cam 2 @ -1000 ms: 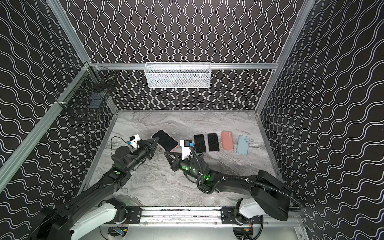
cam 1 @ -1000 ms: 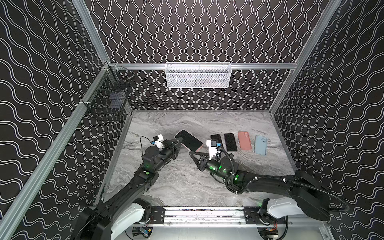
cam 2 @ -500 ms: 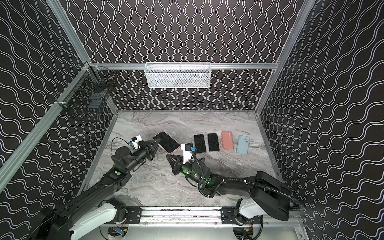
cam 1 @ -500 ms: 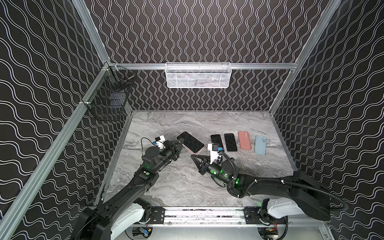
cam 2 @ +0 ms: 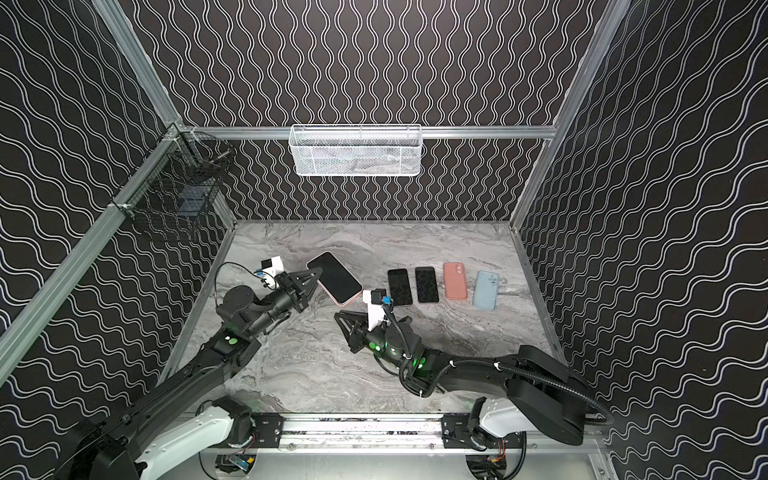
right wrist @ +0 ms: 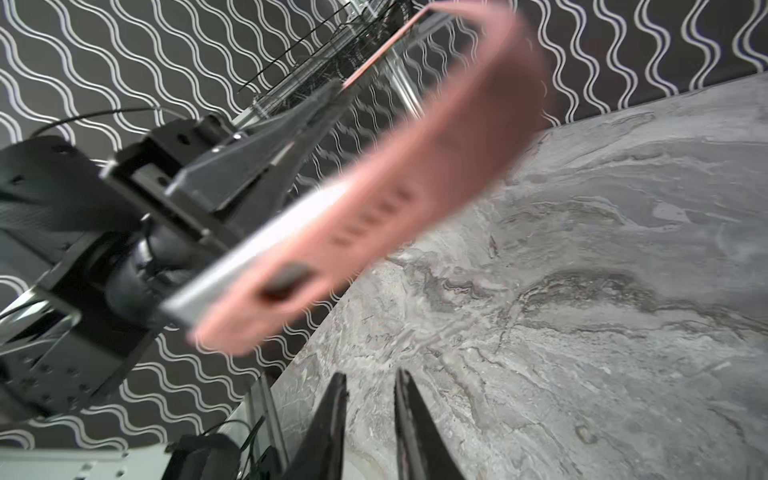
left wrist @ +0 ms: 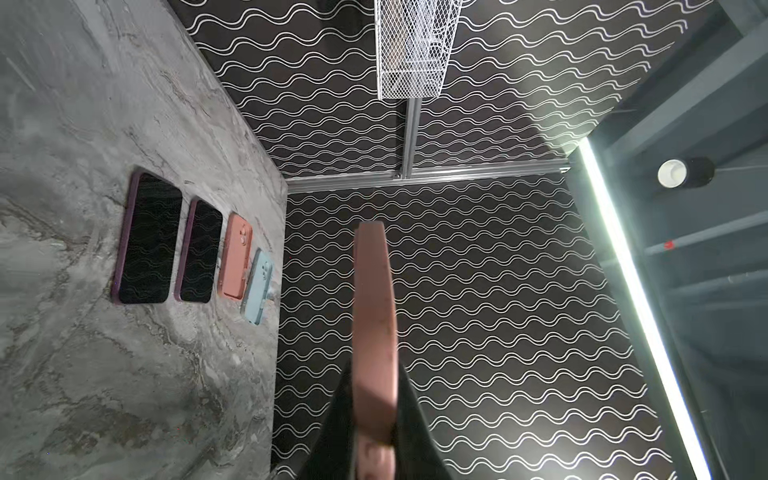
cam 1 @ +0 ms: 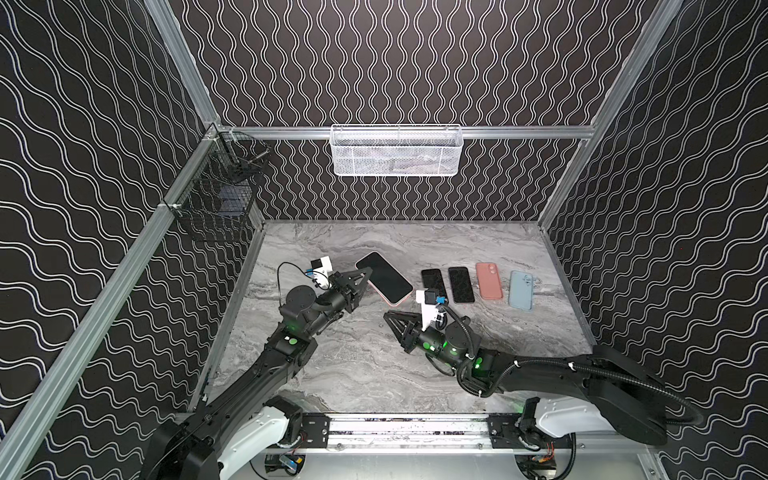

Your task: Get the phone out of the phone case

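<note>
Two grippers work low in both top views: left of centre, the left gripper (cam 1: 367, 275) is clamped on the lower-left edge of the phone (cam 1: 386, 279), which sits in its pink case (left wrist: 374, 316) and is held tilted above the table (cam 1: 353, 365). Just right of centre and lower, the right gripper (cam 1: 386, 316) has its jaws a little apart, grasping nothing. Farther right, two dark phones (cam 1: 434, 282), an orange case (cam 1: 489, 280) and a blue case (cam 1: 521, 289) lie in a row.

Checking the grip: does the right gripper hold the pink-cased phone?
No: the right gripper is empty; the left gripper clamps the pink-cased phone.
</note>
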Controlling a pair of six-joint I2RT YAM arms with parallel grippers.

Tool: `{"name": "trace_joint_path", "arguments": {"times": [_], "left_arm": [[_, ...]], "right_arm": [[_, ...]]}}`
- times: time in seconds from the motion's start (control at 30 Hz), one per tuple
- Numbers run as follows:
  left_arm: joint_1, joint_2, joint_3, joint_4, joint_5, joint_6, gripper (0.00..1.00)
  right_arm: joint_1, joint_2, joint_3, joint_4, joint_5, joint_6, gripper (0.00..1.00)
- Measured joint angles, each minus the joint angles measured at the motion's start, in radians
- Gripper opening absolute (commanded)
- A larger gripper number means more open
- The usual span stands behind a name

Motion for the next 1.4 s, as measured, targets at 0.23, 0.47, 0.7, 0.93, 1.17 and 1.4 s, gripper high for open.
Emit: {"name": "trace_joint_path", "arguments": {"times": [0.23, 0.47, 0.7, 0.93, 1.17, 1.4], "left_arm": [[0.0, 0.071, 0.031, -0.045, 0.038, 0.107, 0.0], [0.001, 0.148, 0.131, -0.098, 0.112, 0.256, 0.0], [0.013, 0.172, 0.238, -0.225, 0.184, 0.441, 0.0], [0.042, 0.208, 0.37, -0.352, 0.298, 0.646, 0.0], [0.086, 0.247, 0.469, -0.438, 0.457, 0.821, 0.0], [0.109, 0.317, 0.576, -0.521, 0.639, 0.996, 0.0]], "right_arm": [[-0.014, -0.132, -0.018, -0.098, -0.056, -0.042, 0.33], [-0.097, -0.304, 0.01, -0.335, -0.139, -0.116, 0.35], [-0.267, -0.41, 0.043, -0.556, -0.296, -0.193, 0.37], [-0.402, -0.415, 0.13, -0.742, -0.48, -0.283, 0.47], [-0.433, -0.345, 0.274, -0.931, -0.565, -0.428, 0.67], [-0.434, -0.281, 0.42, -1.119, -0.656, -0.574, 0.99]]}}
